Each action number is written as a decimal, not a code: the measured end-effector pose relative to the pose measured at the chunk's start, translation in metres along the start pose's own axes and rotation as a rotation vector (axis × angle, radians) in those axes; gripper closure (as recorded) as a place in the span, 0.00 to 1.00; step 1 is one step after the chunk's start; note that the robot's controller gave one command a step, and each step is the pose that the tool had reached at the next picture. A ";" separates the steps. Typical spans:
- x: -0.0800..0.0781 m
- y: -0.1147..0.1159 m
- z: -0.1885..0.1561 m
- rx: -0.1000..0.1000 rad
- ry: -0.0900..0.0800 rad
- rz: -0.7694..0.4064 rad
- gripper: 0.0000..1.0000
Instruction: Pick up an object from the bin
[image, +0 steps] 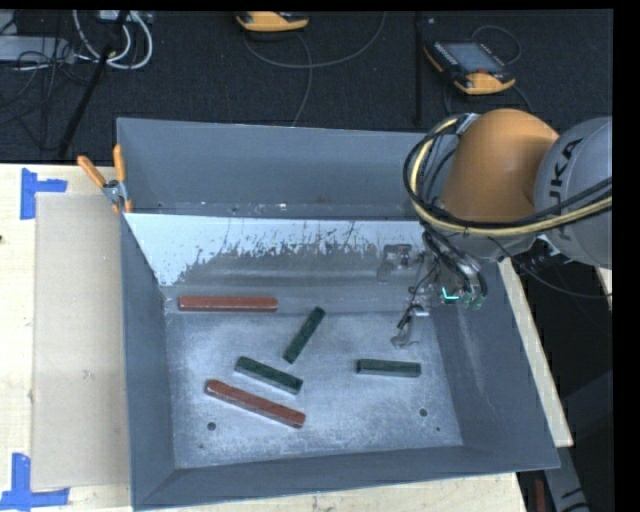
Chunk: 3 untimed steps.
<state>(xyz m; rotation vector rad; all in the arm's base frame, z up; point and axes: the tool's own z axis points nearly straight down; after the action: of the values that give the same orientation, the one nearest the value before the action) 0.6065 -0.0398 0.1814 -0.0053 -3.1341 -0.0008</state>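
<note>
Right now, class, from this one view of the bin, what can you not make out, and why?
Camera view: the far right corner of the bin, hidden behind the arm's orange cover.
Camera view: whether the tool touches the floor or hangs above it near the dark green bar; this angle cannot settle it.
Camera view: two dark dots on the floor, too small to identify.

We log, in the bin (300, 180): back-left bar (228, 303); middle bar (303, 334); left-front bar (268, 374) behind frontmost bar (255, 403); right bar (388, 368) before the gripper (405, 335).
</note>
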 end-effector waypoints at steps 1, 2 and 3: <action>0.035 -0.043 0.116 0.000 0.002 0.162 0.00; 0.045 -0.030 0.081 -0.002 -0.007 0.209 0.00; 0.060 -0.032 0.083 -0.002 -0.004 0.292 0.00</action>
<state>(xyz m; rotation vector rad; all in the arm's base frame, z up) 0.5457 -0.0714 0.0992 -0.4623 -3.1042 -0.0015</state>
